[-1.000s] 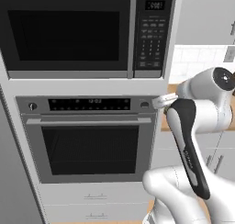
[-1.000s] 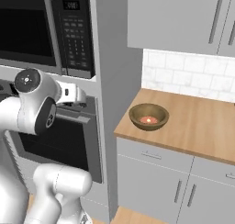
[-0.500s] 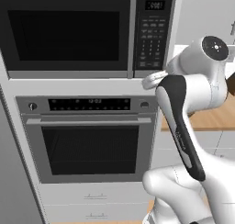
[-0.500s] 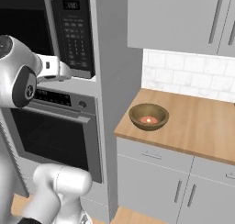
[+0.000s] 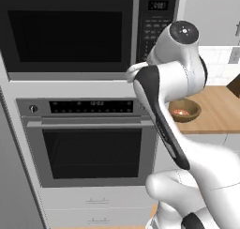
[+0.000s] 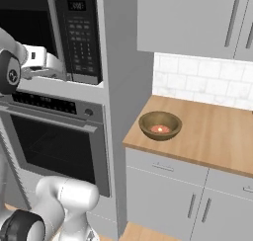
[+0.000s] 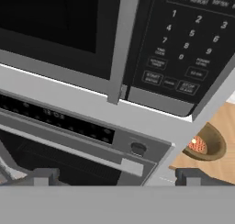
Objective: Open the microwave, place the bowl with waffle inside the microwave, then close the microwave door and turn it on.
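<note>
The microwave (image 5: 70, 31) sits built in above the oven, and the microwave door (image 6: 24, 22) is shut. Its vertical grey handle (image 7: 121, 44) runs beside the keypad panel (image 7: 183, 44). My gripper (image 7: 119, 179) is open with nothing between its fingertips (image 7: 46, 177). It hovers just in front of the microwave's lower edge, below the foot of the handle (image 6: 57, 32), without touching it. In the right base view my gripper (image 6: 58, 69) is level with that lower edge. The bowl with waffle (image 6: 159, 125) stands on the wooden counter to the right, the reddish waffle (image 7: 197, 145) inside it.
A steel oven (image 5: 89, 143) with a knob (image 7: 137, 148) and a horizontal bar handle sits directly under the microwave. The wooden counter (image 6: 212, 131) has grey drawers below it and grey wall cabinets (image 6: 197, 18) above. My own arm (image 5: 159, 110) crosses in front of the oven's right side.
The arm has swung upward from oven level. The open gripper has risen to the microwave's lower edge near the handle. The bowl and the door have not moved.
</note>
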